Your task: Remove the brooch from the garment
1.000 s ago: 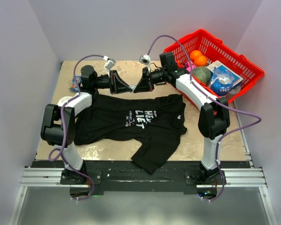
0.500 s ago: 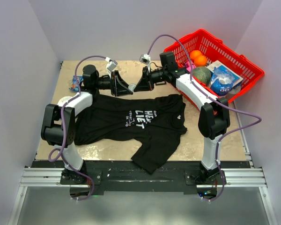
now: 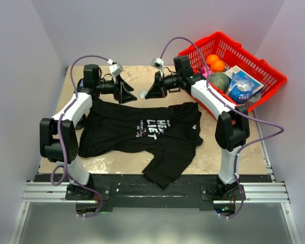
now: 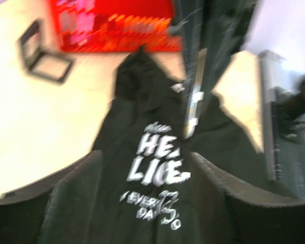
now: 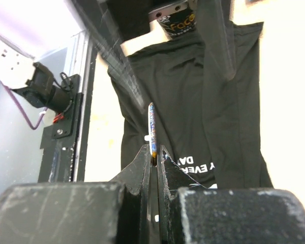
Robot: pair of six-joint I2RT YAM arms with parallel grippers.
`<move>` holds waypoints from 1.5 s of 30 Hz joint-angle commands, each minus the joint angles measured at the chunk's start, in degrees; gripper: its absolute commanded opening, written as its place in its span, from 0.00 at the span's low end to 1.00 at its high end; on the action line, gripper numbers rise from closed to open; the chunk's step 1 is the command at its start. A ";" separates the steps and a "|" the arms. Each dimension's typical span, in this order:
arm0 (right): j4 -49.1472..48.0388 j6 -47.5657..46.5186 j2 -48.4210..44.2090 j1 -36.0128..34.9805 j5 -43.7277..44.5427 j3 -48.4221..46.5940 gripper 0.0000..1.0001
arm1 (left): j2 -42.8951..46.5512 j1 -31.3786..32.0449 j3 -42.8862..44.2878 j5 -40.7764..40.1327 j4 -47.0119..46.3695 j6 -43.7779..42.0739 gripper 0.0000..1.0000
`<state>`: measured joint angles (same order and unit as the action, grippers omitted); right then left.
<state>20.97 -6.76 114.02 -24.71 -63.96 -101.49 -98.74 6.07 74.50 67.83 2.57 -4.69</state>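
My right gripper (image 5: 153, 151) was pinched shut across the flat faces of the brooch (image 5: 152, 131), which stood edge-on between the fingers with most of its rim sticking out past the tips. From above, the brooch hung over bare table (image 3: 137, 76), just off the 12 o'clock edge of the shirt (image 3: 122, 127) and not touching the cloth. My left gripper (image 3: 131, 95) was at 9 o'clock from the brooch with its fingers apart and nothing between them.

I judged the brooch to be light, thin and stiff, and probably smooth enough to pivot or slip in so narrow a pinch. A hold across both faces nearer the middle seemed safer than the rim. Any pin on its back could have caught the soft, limp shirt, though I couldn't see one.
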 commanded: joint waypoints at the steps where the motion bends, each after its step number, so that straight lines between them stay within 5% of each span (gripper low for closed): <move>1: 0.11 -1.84 -0.20 0.10 7.57 -3.97 0.00 | 3.64 0.53 0.83 -15.08 10.73 -10.19 0.98; 8: 4.52 -12.99 1.12 -0.25 45.19 -8.99 0.00 | 3.99 0.53 -1.29 -20.72 9.30 -7.27 0.98; 11: 1.01 -21.08 1.12 -0.16 53.47 -6.62 0.00 | 3.90 0.53 -1.55 -21.42 9.03 -6.83 0.98; 23: 9.52 -42.88 14.64 -0.08 68.87 -15.48 0.00 | 4.52 0.53 -2.69 -22.30 8.77 -6.39 0.98; 45: 8.03 -46.67 26.60 0.80 80.66 -24.97 0.00 | 4.61 0.97 -4.45 -22.48 7.71 -5.42 0.98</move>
<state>31.68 -52.64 138.52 -24.25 13.10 -122.80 -95.88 6.52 70.37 45.12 11.84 -10.20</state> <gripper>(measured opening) 0.045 0.977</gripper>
